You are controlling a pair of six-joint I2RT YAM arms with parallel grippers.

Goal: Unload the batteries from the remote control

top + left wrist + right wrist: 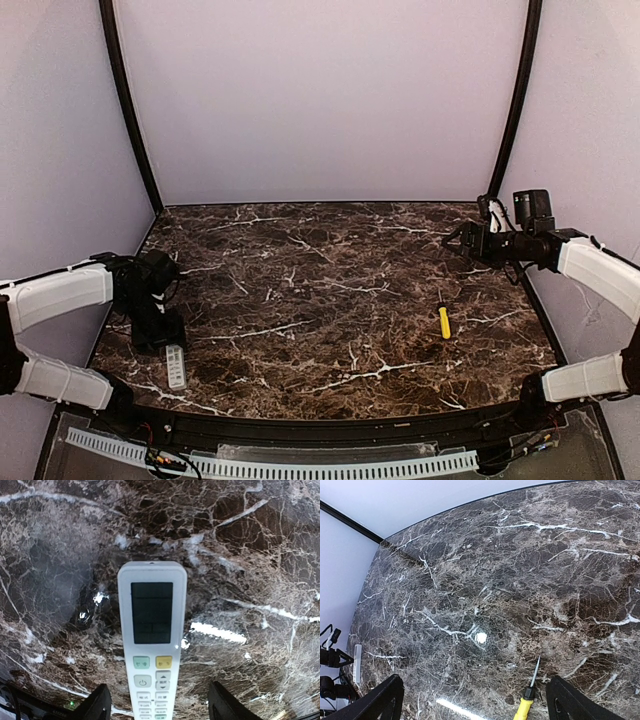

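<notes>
The white remote control (pixel 175 366) lies face up on the marble table at the near left, display and buttons showing, so its back is hidden. In the left wrist view the remote control (pixel 152 640) runs lengthwise between my fingers. My left gripper (pixel 162 335) is open just above its far end, with both fingers (pixel 97 705) clear of its sides. The batteries are not visible. My right gripper (pixel 456 243) is open and empty, raised over the table's far right. In the right wrist view the remote control (pixel 357 663) is a small bar at the far left.
A yellow-handled screwdriver (pixel 444 320) lies on the table at the right, below my right gripper; in the right wrist view the screwdriver (pixel 527 702) sits near the right finger. Pale walls enclose the table (pixel 330 290) on three sides.
</notes>
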